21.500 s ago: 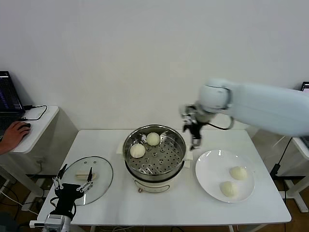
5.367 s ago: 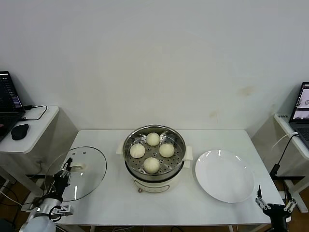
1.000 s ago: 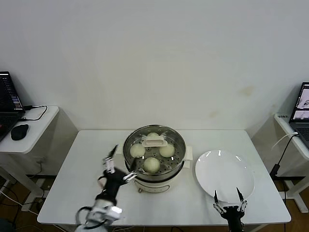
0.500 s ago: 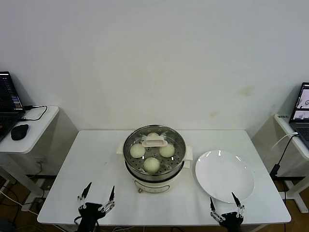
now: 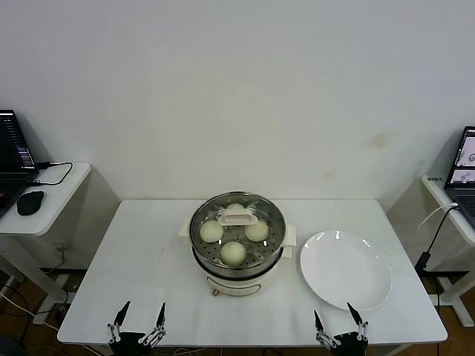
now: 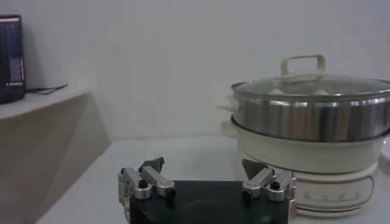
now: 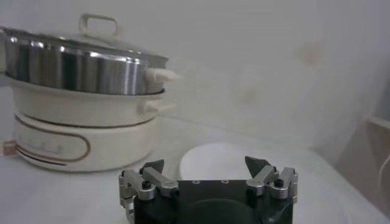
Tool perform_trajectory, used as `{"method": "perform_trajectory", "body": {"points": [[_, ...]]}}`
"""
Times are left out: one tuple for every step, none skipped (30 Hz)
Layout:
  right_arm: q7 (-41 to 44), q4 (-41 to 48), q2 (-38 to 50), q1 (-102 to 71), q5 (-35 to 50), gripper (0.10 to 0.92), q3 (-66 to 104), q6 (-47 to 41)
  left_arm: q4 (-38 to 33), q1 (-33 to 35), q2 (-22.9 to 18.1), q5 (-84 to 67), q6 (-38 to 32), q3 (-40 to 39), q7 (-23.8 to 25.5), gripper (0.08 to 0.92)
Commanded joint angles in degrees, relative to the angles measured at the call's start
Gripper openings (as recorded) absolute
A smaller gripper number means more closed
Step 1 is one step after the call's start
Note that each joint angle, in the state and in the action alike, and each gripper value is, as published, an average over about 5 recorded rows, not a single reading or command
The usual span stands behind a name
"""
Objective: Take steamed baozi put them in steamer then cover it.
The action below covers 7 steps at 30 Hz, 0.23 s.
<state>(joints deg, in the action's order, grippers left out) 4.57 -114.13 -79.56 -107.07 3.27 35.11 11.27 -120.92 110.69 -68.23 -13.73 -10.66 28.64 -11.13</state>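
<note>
The steamer stands mid-table on its cream base, with a glass lid resting on its rim. Through the lid I see several steamed baozi on the perforated floor. My left gripper is open and empty at the table's near edge, left of the steamer. My right gripper is open and empty at the near edge, in front of the plate. In the left wrist view the covered steamer lies beyond the open left gripper. In the right wrist view the steamer sits beyond the open right gripper.
An empty white plate lies right of the steamer; the same plate shows in the right wrist view. A side desk with a mouse and laptop stands off to the left. Another laptop sits at the far right.
Both grippers have drawn back toward me to the table's near edge, the left one coming away from the steamer. The lid stays on the steamer.
</note>
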Motion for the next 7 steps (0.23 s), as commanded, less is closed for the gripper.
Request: {"method": "perform_trajectory", "body": {"points": [[-0.05,-3.1,0.67,-1.84,2.79,0.823,-0.87,-4.05,0.63,1.8,0.28,-3.14,-1.01,0.9,0.26,0.823],[-0.16,-3.22,0.62,-1.97,2.68,0.823,-0.93,-4.17,0.68,1.8,0.3,-3.22,-0.7,0.87,0.31,0.823],[-0.26,-3.31,0.56,-2.08,2.52,0.823,-0.99,-4.23,0.68,1.83,0.31,-3.26,-0.4,0.85,0.37,0.823],[-0.37,-3.35,0.47,-2.19,2.29,0.823,-1.02,-4.24,0.66,1.9,0.31,-3.23,-0.14,0.79,0.43,0.823],[-0.48,-3.34,0.38,-2.28,2.04,0.823,-1.05,-4.22,0.63,1.98,0.29,-3.15,0.07,0.73,0.51,0.823],[-0.53,-3.34,0.34,-2.32,1.88,0.823,-1.06,-4.19,0.6,2.02,0.29,-3.12,0.18,0.69,0.53,0.823],[-0.57,-3.32,0.29,-2.35,1.73,0.823,-1.06,-4.15,0.58,2.07,0.29,-3.08,0.26,0.64,0.54,0.823]]}}
